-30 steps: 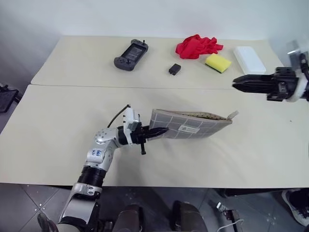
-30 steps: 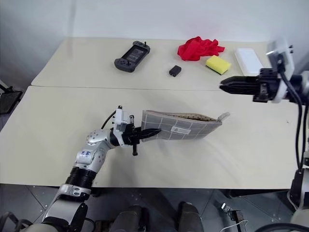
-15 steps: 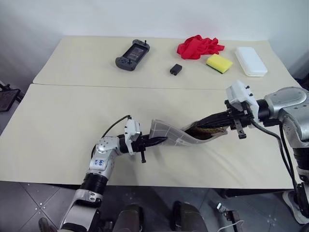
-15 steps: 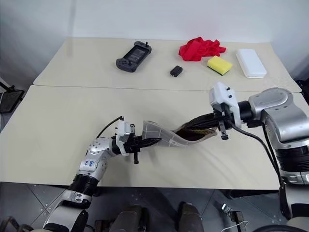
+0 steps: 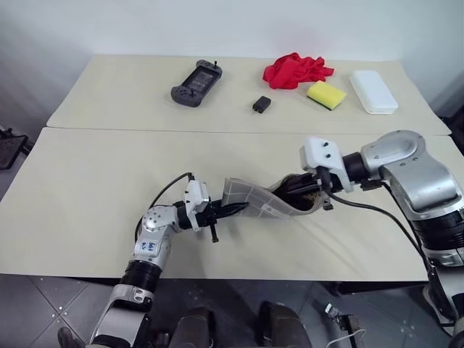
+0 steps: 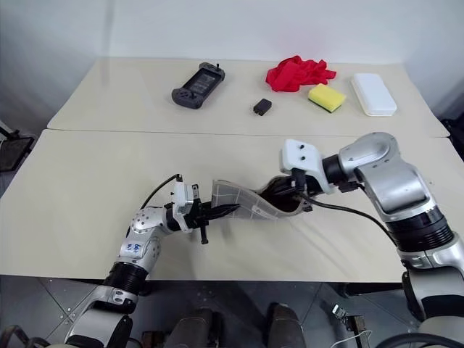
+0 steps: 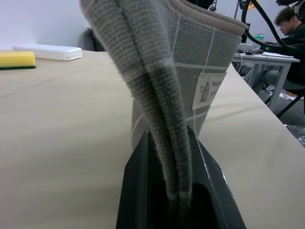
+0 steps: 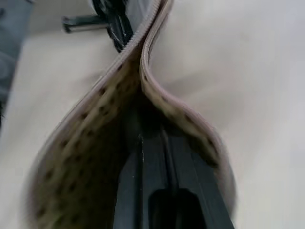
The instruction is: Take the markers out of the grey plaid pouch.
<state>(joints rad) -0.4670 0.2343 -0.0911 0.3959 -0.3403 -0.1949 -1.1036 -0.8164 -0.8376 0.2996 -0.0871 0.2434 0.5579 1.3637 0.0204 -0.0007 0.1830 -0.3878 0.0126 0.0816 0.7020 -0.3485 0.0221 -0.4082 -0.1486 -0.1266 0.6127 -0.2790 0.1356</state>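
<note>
Now my left claw (image 5: 230, 211) pinches the pouch's (image 5: 254, 201) closed end while my right claw (image 8: 151, 157), nearly closed, probes inside its mouth; next I must grip a marker.

I have two beige tables pushed edge to edge, a seam running between them. On the far table (image 5: 130, 94) lie a dark handheld game controller (image 5: 196, 83), a small black box (image 5: 262, 104), a crumpled red cloth (image 5: 296, 69), a yellow sponge (image 5: 326, 94) just beside the cloth, and a white rectangular case (image 5: 373, 91). Over the near table (image 5: 87, 196) the grey plaid pouch (image 5: 261, 203) is held up by my left claw.
</note>
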